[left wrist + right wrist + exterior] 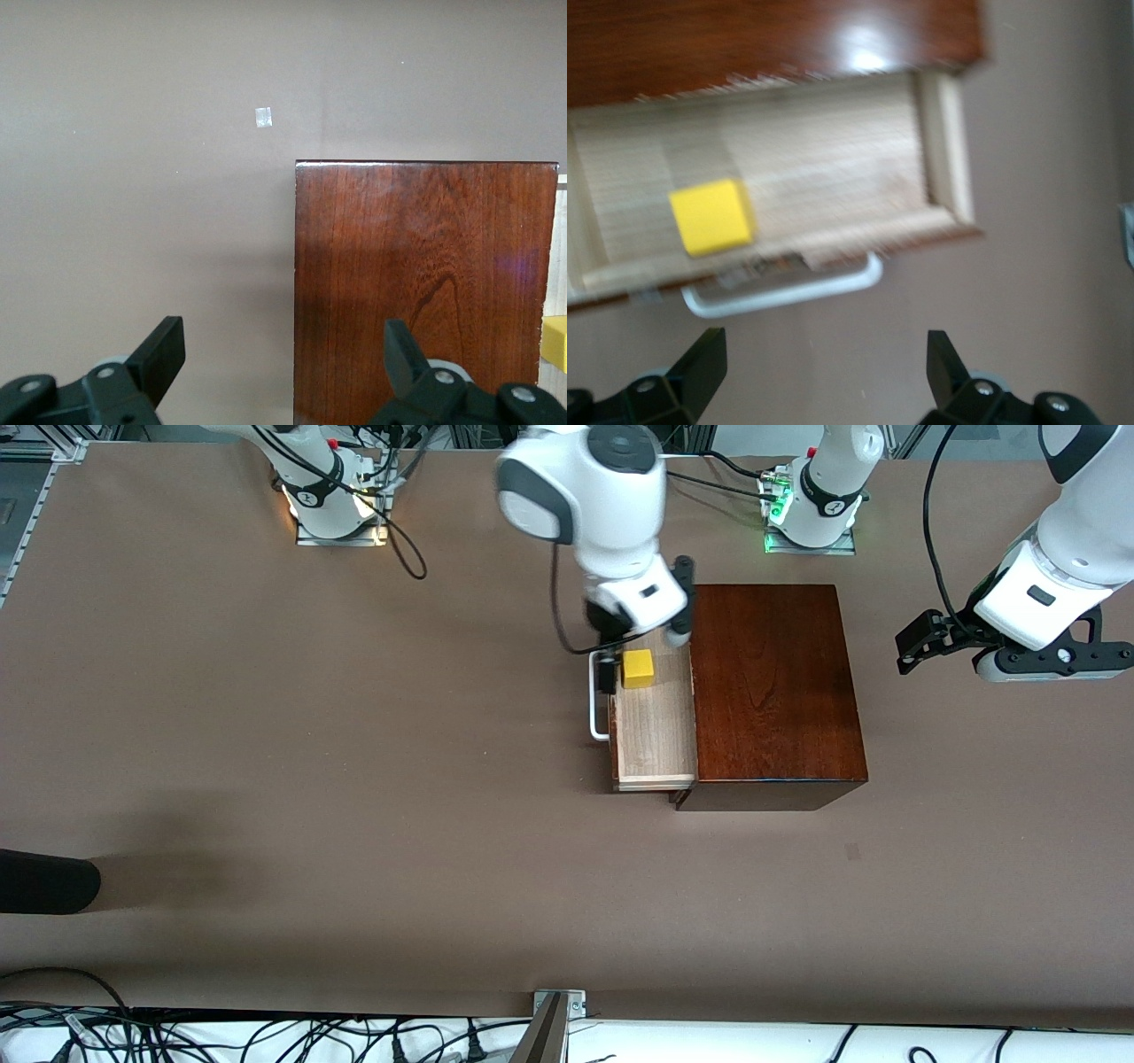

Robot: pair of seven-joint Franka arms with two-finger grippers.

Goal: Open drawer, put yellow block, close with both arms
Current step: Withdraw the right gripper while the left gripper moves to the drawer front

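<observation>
The drawer (656, 726) stands pulled out of the dark-brown box (771, 691), its white handle (595, 717) toward the right arm's end. The yellow block (638, 668) lies in the drawer at the end farther from the front camera. My right gripper (607, 651) hangs open and empty over the handle side of the drawer. In the right wrist view its fingertips (709, 354) frame bare table beside the handle (788, 288), with the block (711, 217) in the drawer (815, 168). My left gripper (1054, 662) is open and empty, raised beside the box at the left arm's end; its wrist view shows the box top (416, 283).
A small pale mark (852, 852) is on the table nearer the front camera than the box; it also shows in the left wrist view (263, 117). A dark object (44, 881) pokes in at the right arm's end. Cables and a metal bracket (554, 1027) line the front edge.
</observation>
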